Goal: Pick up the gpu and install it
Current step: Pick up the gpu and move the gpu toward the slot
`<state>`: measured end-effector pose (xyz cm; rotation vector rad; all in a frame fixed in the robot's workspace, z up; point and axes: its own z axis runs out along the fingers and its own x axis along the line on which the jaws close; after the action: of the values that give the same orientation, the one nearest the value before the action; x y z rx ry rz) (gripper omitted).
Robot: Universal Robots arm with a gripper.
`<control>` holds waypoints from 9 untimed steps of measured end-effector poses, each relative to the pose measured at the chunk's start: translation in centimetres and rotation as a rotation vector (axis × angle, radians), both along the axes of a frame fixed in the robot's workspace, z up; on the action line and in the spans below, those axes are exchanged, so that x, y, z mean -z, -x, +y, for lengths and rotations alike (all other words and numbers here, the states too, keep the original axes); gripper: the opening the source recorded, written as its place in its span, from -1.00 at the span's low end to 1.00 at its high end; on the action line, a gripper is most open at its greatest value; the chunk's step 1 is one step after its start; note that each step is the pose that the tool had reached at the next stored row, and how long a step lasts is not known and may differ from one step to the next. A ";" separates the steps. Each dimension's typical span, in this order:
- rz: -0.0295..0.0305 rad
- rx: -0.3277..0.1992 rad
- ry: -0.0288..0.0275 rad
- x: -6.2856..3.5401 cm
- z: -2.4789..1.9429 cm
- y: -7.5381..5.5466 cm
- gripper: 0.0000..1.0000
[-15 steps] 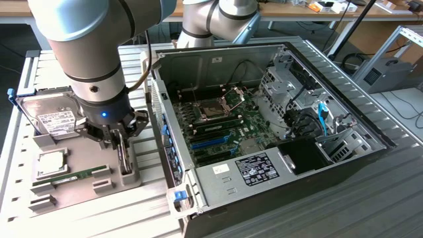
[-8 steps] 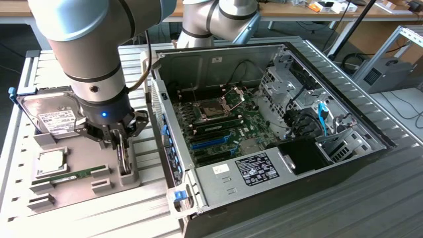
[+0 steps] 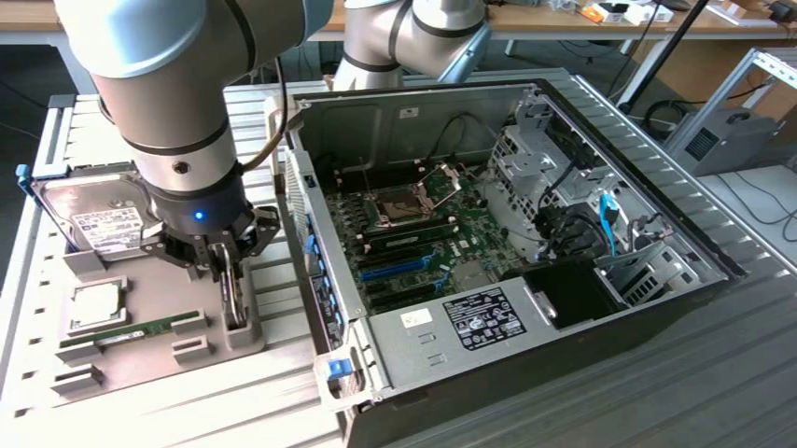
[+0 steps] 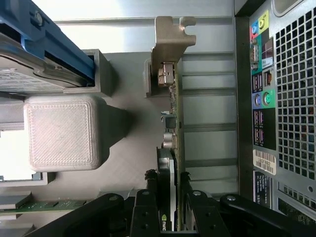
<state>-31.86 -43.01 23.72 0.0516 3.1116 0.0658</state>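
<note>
Gpu (image 4: 170,163) on edge, snug between the fingers (image 4: 148,207), over grey tray (image 4: 123,168).

This is a robotics lab or test workshop. A Universal Robots arm (image 3: 174,112) reaches over a desk (image 3: 722,373) of ribbed aluminium profiles. On the desk lies an opened computer case (image 3: 412,117) with its motherboard (image 3: 412,233) bare. Toward the desk's edge on the exterior view's left, a grey printed fixture tray (image 3: 149,359) holds loose parts in fitted pockets: a hard drive (image 3: 93,219), a CPU (image 3: 97,305), a RAM stick (image 3: 149,329) and the gpu (image 3: 231,299). Behind stand a wooden workbench (image 3: 548,26) with small devices and cables, and an aluminium-extrusion frame (image 3: 760,84).
</note>
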 end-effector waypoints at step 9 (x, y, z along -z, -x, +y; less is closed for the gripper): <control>0.0000 0.000 0.0017 -1.57 0.00 0.0 -0.44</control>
<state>-31.86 -43.01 25.29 0.0515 3.1116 0.0631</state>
